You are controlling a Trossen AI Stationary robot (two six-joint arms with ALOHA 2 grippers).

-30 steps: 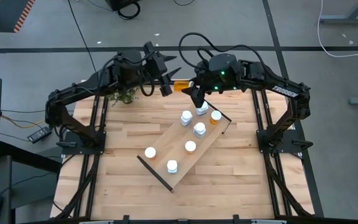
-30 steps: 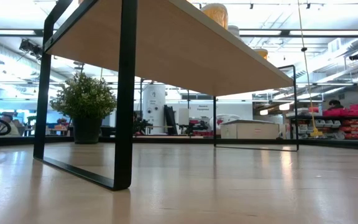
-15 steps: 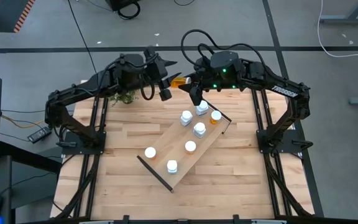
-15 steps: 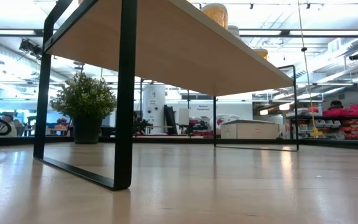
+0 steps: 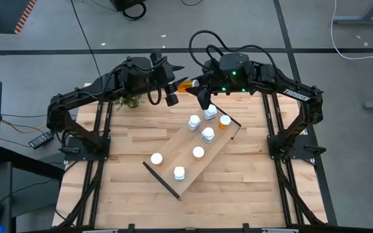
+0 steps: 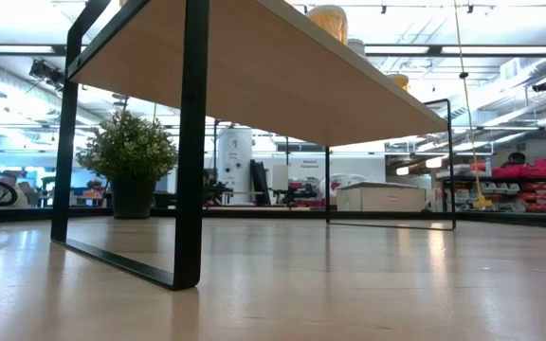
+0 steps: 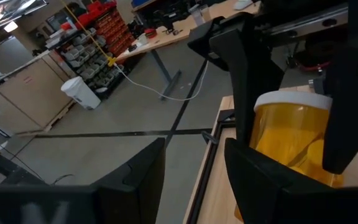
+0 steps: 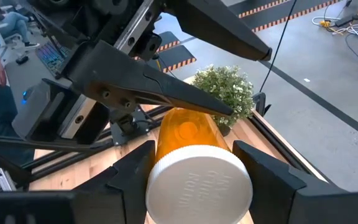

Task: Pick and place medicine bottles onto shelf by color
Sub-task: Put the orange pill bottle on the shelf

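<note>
An orange medicine bottle (image 5: pixel 185 84) with a white cap sits in the air over the table's far edge, between the two arms. My right gripper (image 8: pixel 197 163) is shut on it. My left gripper (image 5: pixel 179 81) is open just to its left. In the left wrist view the bottle (image 7: pixel 297 146) lies beside one left finger, not in the gap (image 7: pixel 191 183). The shelf (image 5: pixel 173 162) stands slantwise on the table on its black end rails (image 6: pixel 192 142). Several white-capped bottles (image 5: pixel 207 134) stand on it, some of them orange (image 5: pixel 225 121). My right gripper pinches the orange bottle at its white cap end (image 8: pixel 166 183), one finger (image 8: pixel 129 168) on each side. The fingers come from the table's right. The bottle is lifted clear and lies roughly level, its orange body (image 8: pixel 185 130) pointing toward the left arm.
A small green potted plant (image 5: pixel 129 100) stands at the table's far left corner, close under the left arm. One left finger (image 8: pixel 185 96) runs right along the bottle's body; whether it touches I cannot tell. Bare tabletop (image 5: pixel 258 188) lies near and right of the shelf.
My right gripper and the orange bottle have shifted slightly toward the table's far edge. The left gripper has stayed close beside the bottle. The shelf and the bottles on it have not moved.
</note>
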